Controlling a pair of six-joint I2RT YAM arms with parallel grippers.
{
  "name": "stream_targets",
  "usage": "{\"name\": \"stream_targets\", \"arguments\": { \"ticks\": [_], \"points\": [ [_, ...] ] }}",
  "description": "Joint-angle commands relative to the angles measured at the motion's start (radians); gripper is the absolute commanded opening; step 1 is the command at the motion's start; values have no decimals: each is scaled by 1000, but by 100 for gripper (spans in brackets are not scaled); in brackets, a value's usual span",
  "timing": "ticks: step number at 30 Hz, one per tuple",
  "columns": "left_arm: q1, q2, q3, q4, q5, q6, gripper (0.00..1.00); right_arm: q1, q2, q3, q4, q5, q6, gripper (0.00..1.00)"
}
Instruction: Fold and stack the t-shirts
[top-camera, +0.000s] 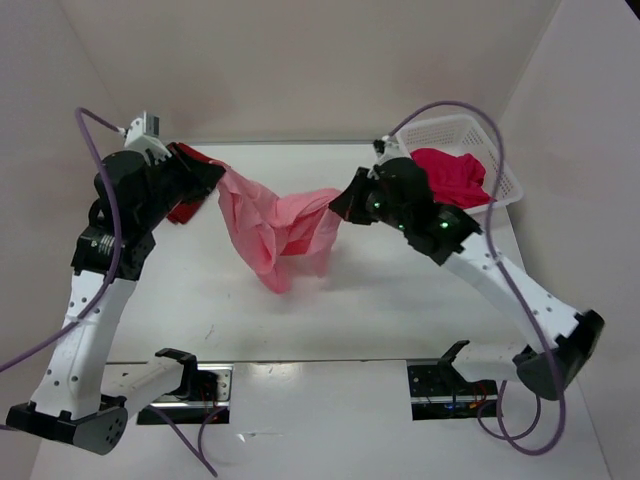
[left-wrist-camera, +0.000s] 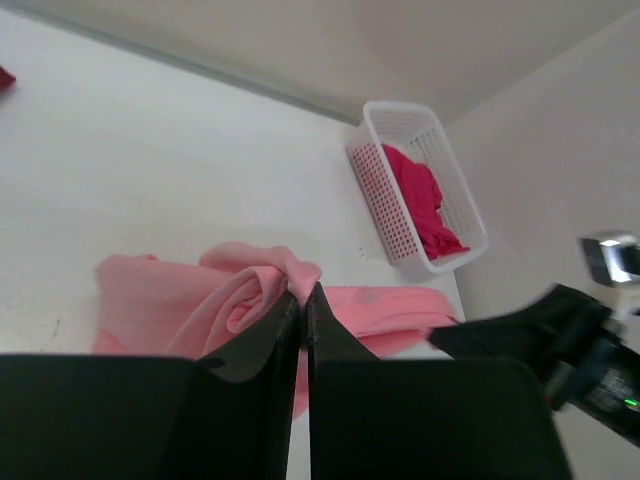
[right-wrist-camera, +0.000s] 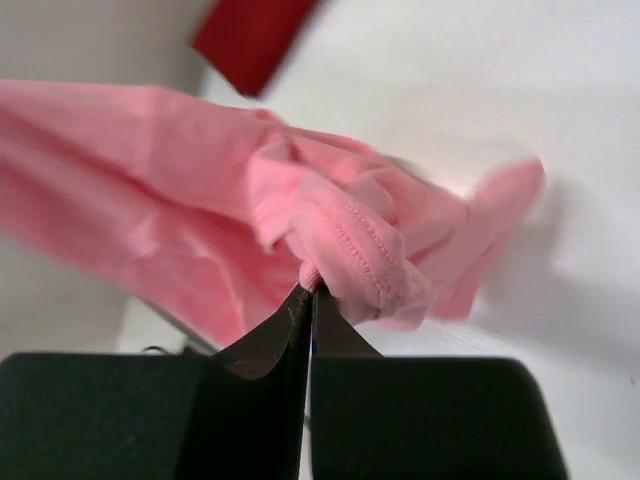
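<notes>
The light pink t-shirt (top-camera: 270, 225) hangs bunched between both grippers above the table's middle. My left gripper (top-camera: 215, 175) is shut on one end of it; in the left wrist view the cloth (left-wrist-camera: 200, 300) is pinched at the fingertips. My right gripper (top-camera: 343, 205) is shut on the other end, the pink cloth (right-wrist-camera: 340, 240) pinched in the right wrist view. The dark red t-shirt (top-camera: 188, 205) lies at the back left, mostly hidden behind the left arm, and shows in the right wrist view (right-wrist-camera: 250, 40). The magenta-crimson t-shirt (top-camera: 452, 178) lies in the basket.
The white lattice basket (top-camera: 500, 160) stands at the back right near the wall; it also shows in the left wrist view (left-wrist-camera: 400, 210). White walls close the table at the back and sides. Purple cables loop from both arms.
</notes>
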Motion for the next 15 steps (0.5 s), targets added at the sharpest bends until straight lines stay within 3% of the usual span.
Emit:
{"name": "stream_targets", "arguments": {
  "ticks": [1, 6, 8, 10, 12, 15],
  "points": [
    [-3, -9, 119, 41, -44, 51, 10, -5, -84, 132, -188, -57, -35, 0],
    [-12, 80, 451, -21, -196, 123, 10, -5, -110, 496, -292, -155, -23, 0],
    [-12, 107, 534, -21, -227, 146, 11, -14, -63, 677, -320, -155, -58, 0],
    [-12, 128, 581, -31, -252, 146, 11, -54, -24, 756, -343, -209, -71, 0],
    [-12, 128, 581, -31, -261, 155, 11, -174, -24, 740, -310, -314, -80, 0],
    [-12, 118, 494, -31, -261, 155, 11, -310, -45, 531, -222, -470, -55, 0]
  ]
}}
